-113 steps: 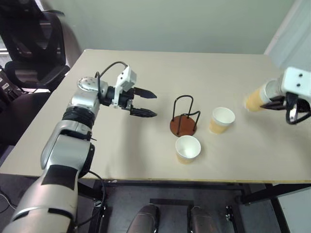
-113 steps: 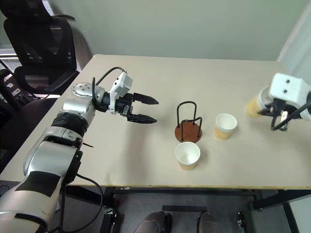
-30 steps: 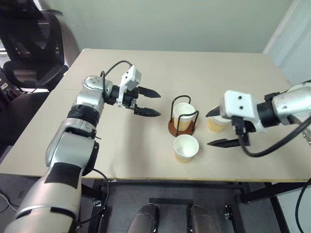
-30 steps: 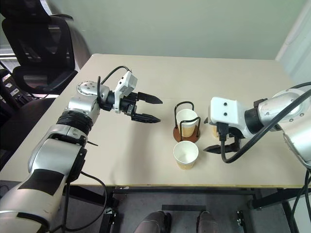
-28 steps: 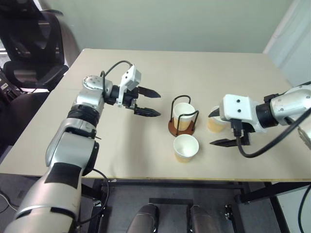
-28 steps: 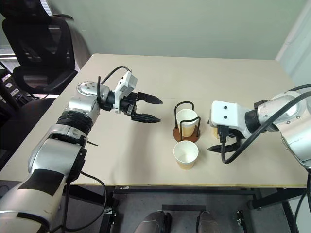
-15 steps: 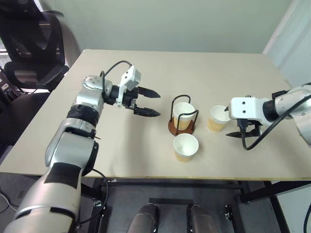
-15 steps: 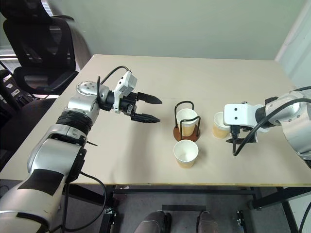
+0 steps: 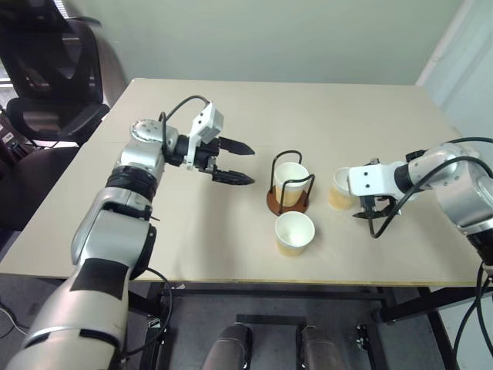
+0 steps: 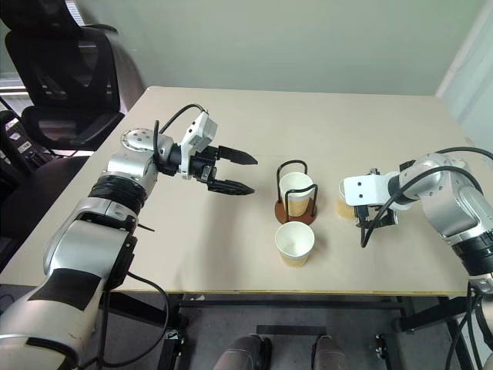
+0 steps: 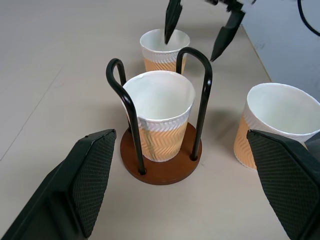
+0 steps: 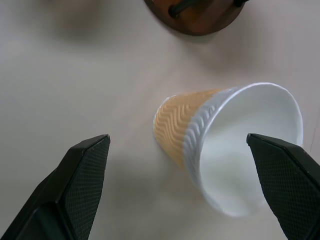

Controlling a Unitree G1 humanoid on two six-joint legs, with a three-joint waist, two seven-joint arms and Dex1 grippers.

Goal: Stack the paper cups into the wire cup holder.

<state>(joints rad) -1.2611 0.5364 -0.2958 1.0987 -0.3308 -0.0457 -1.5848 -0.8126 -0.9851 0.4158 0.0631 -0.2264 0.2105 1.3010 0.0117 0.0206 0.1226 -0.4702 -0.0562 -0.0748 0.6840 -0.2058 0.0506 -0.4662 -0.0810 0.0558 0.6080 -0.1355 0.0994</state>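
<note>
Beside the wire cup holder (image 9: 290, 187), on its right, the right gripper (image 11: 199, 26) hangs spread wide over a loose paper cup (image 10: 346, 200), one finger above its mouth and the other outside its wall, nothing gripped. From there the likely mishap is a tip-over: a finger that comes down on the rolled rim rather than past it would push this light cup over or skid it away from the holder. A hard squeeze could also dent the thin wall, and a dented cup may not nest cleanly. One cup (image 9: 289, 183) already sits upright inside the holder's wire loops, so a tilted carry could catch a loop and drag the holder. A third cup (image 9: 295, 234) stands just in front of the holder. Well to the holder's left, the left gripper (image 9: 239, 163) is wide apart too, empty, above the table (image 9: 231, 108).
</note>
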